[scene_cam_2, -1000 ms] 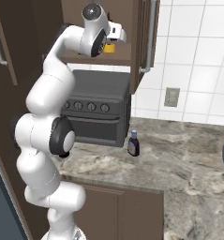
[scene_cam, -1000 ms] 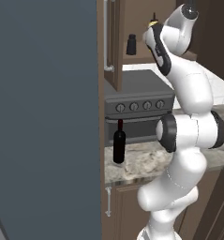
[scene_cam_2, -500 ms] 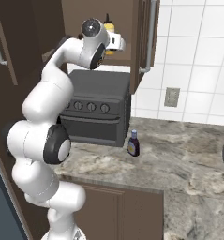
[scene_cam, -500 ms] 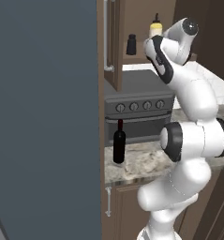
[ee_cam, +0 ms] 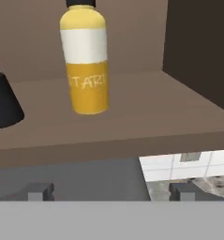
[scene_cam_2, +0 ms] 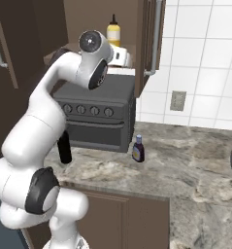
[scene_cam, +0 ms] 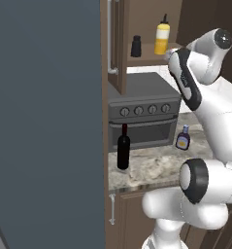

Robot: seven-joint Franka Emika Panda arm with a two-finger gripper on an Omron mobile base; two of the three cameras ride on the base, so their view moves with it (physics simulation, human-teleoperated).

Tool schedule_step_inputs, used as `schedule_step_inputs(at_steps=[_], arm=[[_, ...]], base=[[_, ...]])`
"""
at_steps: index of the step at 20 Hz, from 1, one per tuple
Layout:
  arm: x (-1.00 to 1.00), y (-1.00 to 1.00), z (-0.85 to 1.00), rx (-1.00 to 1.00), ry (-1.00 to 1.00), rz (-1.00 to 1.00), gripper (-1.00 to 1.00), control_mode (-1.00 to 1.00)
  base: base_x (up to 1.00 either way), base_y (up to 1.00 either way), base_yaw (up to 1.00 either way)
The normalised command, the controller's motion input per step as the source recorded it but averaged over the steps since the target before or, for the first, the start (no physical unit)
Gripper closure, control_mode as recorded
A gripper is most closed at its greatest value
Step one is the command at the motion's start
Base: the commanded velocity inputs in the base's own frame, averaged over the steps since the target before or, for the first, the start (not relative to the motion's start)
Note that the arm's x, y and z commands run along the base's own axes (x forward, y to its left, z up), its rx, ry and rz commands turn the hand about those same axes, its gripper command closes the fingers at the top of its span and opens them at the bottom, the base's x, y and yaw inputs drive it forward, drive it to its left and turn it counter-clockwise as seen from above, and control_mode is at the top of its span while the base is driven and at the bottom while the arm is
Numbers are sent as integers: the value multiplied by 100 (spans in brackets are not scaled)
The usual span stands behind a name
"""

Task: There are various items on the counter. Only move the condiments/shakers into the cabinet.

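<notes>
The yellow squeeze bottle stands upright on the shelf of the open wall cabinet. The black shaker stands to its left on the same shelf. My gripper is open, just in front of and below the shelf's edge, with nothing between its fingertips. The blue-purple bottle stands on the counter beside the oven. The tall wine bottle stands at the counter's left end.
A dark grey oven sits on the counter under the cabinet. The cabinet door with its silver bar handle hangs open beside the shelf. A tall grey panel walls off the left. A wall outlet sits on the tiles.
The gripper has opened and let go of the yellow bottle, which now stands free on the shelf. The hand has drawn back and down from the cabinet.
</notes>
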Motion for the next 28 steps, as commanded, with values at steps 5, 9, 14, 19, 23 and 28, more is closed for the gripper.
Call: schedule_step_inputs(at_steps=[5, 9, 14, 19, 23, 28], arm=[[-100, -18, -92, 0, 24, -4, -100, -100], [-100, -24, -100, 0, 16, 0, -100, -100], [-100, -45, -100, 0, 10, 0, -100, -100], [-97, -67, -100, 2, 5, -1, -100, -100], [-38, -75, -84, 13, 11, 12, -100, -100], [8, -50, -33, 19, 0, 34, -100, -100]], base=[[0, 0, 0], [0, 0, 0], [0, 0, 0], [0, 0, 0], [0, 0, 0], [0, 0, 0]])
